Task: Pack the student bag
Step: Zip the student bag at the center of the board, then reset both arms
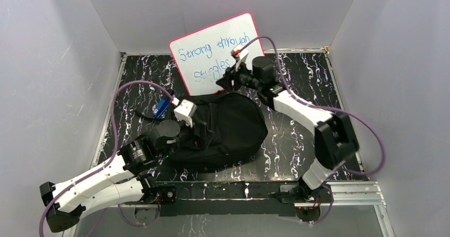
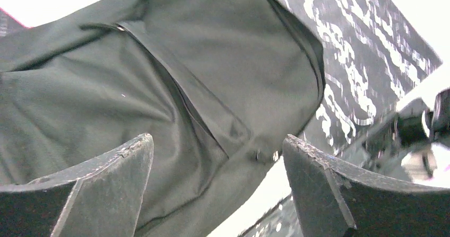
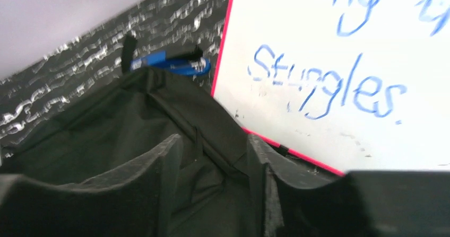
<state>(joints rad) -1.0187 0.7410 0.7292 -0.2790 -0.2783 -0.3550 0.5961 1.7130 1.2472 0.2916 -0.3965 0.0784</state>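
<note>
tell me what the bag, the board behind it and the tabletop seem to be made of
Student bag: soft woven fabric, matte black; it creases and shows stitched seams. Whiteboard: smooth white sheet, likely melamine, red-edged; marker writing sits on it. Table: hard, black with white veining; possibly printed laminate.

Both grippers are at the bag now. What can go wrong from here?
1. The right gripper sits close beside the leaning whiteboard; a lift or swing may knock it over.
2. The left gripper hangs open over slack fabric of the student bag; closing may pinch only a loose fold and drag the whole bag.
</note>
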